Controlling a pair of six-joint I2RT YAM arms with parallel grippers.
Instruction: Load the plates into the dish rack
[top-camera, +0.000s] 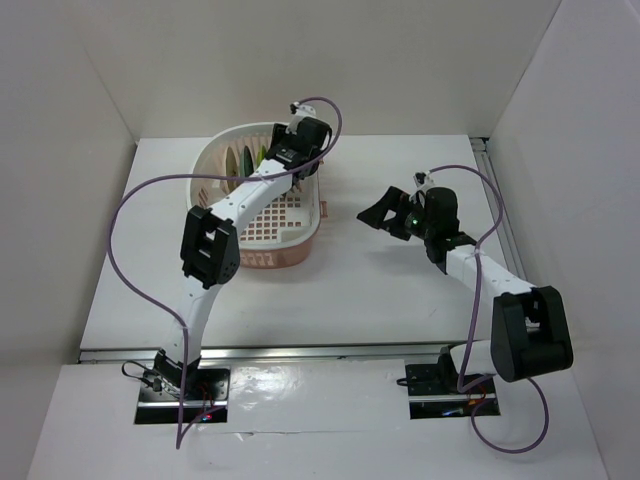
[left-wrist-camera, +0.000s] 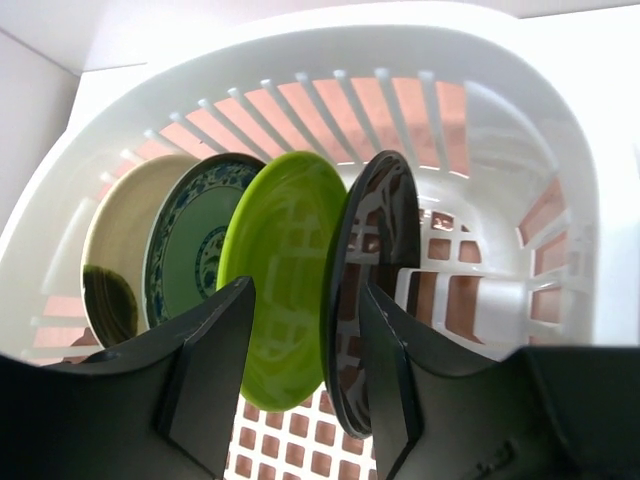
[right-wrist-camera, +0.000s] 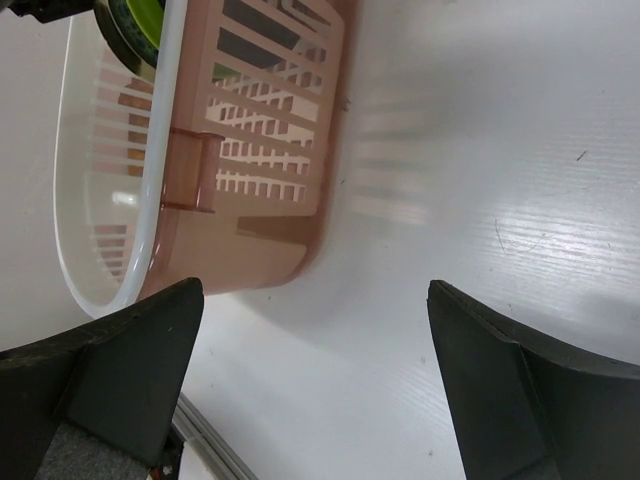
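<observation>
Plates, four in all, stand on edge in a row inside the dish rack (top-camera: 292, 256), a pale pink oblong basket with slotted walls and a grid floor. The rack sits on the white bench (top-camera: 380, 300), left of the middle and reaching toward the far edge. The plates are gathered at the rack's far end.

In the left wrist view the row reads from left to right. First is a cream plate (left-wrist-camera: 118, 240) with a dark mark low on its face, then a blue-green patterned plate (left-wrist-camera: 195, 235). Next are a lime green plate (left-wrist-camera: 285, 270) and a glossy black plate (left-wrist-camera: 372, 280). Each plate overlaps the one to its left and hides part of it. All four lean slightly, and the black one mirrors the rack's ribs on its surface.

The left tool (left-wrist-camera: 305, 300) hangs over the far end of the rack, pointing down at the plates. Its two dark fingers (left-wrist-camera: 215, 370) are spread apart and grip nothing. The lower edges of the lime and black plates show in the gap between them.

The right tool (top-camera: 378, 212) hovers over bare bench to the right of the rack, apart from it and nearer the right edge. It is spread wide and empty, and its camera looks across at the rack's pink side wall and small handle.
</observation>
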